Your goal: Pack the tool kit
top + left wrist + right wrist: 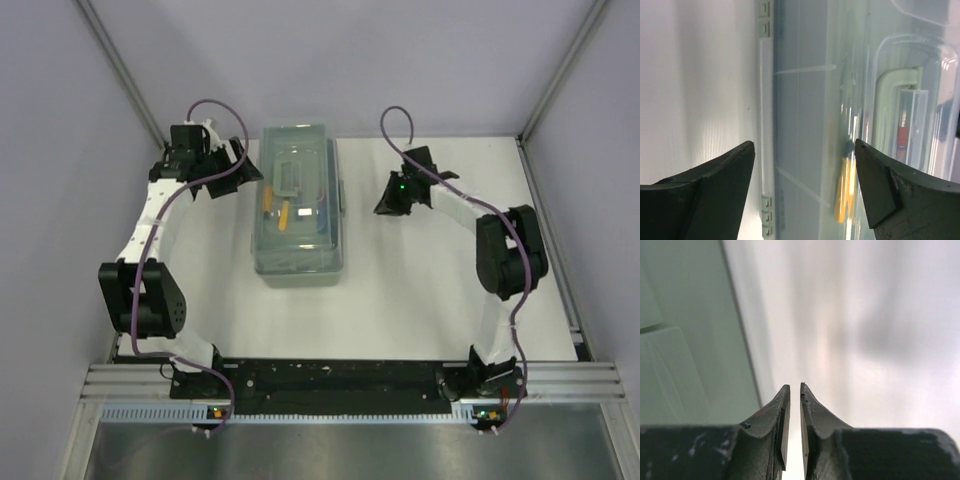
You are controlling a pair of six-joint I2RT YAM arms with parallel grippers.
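Tools (290, 208) are seen inside the lidded toolbox (298, 262) — packing is judged done; left hand (804, 145) is spread empty, right hand (795, 386) closed, empty.

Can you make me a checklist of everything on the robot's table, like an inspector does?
surface: white table, no spills seen.
job's things: grey-green toolbox mid-table, clear lid down; yellow-handled tool visible inside.
clutter: nothing seen.
grippers: left gripper open, empty, at the toolbox's left edge; right gripper shut, empty, apart from the toolbox on its right.
cables: purple cable loops over each arm, away from the toolbox.
surroundings: plain walls, metal frame posts.
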